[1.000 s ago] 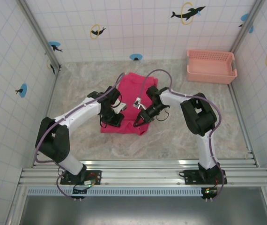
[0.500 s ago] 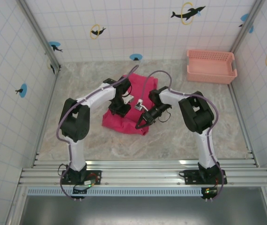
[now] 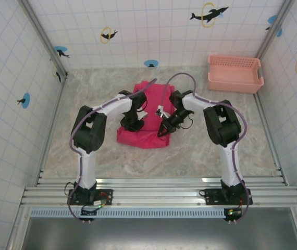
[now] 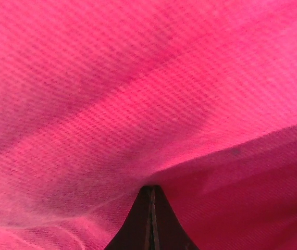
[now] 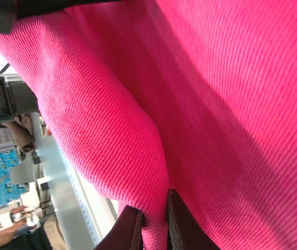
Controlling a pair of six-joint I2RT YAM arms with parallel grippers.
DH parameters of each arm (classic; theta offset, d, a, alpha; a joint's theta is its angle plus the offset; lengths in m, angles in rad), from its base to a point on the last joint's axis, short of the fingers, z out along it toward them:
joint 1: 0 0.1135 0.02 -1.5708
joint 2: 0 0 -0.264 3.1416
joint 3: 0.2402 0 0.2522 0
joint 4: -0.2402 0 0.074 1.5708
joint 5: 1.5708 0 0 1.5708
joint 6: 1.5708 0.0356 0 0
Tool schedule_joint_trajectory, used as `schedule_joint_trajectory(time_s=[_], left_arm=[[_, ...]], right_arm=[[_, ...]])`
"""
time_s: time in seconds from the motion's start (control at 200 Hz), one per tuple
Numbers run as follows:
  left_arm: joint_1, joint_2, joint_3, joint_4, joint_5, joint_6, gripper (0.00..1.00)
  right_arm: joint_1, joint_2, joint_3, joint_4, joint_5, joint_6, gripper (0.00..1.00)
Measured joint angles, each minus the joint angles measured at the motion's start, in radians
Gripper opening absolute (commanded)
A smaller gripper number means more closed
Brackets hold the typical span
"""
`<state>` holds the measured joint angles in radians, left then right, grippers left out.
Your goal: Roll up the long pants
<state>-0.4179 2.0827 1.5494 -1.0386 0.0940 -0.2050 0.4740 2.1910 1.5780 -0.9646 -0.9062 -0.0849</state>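
Note:
The long pants [image 3: 144, 136] lie as a magenta folded bundle on the marble table, mid-way back. My left gripper [image 3: 131, 124] sits on the bundle's left side and my right gripper [image 3: 164, 129] on its right side, facing each other. In the left wrist view the dark fingers [image 4: 160, 219] are pressed together at the left gripper [image 4: 151, 188], and the pants' cloth [image 4: 138, 78] tents off their tips. Through the right wrist camera, a thick fold of the pants [image 5: 112, 125] is pinched in the right gripper [image 5: 155, 209].
A salmon-pink slotted basket [image 3: 235, 81] stands at the back right corner. Tiled walls close in the left, right and far sides. Bare marble table [image 3: 153, 161] lies between the bundle and the arm bases' rail.
Both grippers have moved away from the bases, carrying the pants' near edge with them. The left arm's elbow swung inward and back. The bundle now reaches less far toward the front.

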Motion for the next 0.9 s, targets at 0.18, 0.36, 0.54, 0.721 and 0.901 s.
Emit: schedule_joint_trajectory(time_s=[0.18,0.36,0.54,0.721,0.901], left_arm=[[0.037,-0.067,0.0,0.002,-0.104,0.004,0.27],[0.058,-0.315,-0.03,0.063,-0.167,0.015,0.55],[0.046,-0.525,-0.117,0.103,-0.123,-0.006,0.48],[0.006,-0.452,-0.291,0.142,-0.043,-0.065,0.43],[0.003,-0.328,-0.31,0.157,-0.031,-0.088,0.39]], right_arm=[[0.025,0.035,0.016,0.022,0.025,0.022,0.13],[0.029,0.076,0.052,0.026,0.03,0.041,0.13],[0.029,0.095,0.105,0.026,0.026,0.06,0.13],[0.034,0.127,0.132,0.029,0.019,0.072,0.13],[0.034,0.133,0.136,0.028,0.01,0.077,0.13]])
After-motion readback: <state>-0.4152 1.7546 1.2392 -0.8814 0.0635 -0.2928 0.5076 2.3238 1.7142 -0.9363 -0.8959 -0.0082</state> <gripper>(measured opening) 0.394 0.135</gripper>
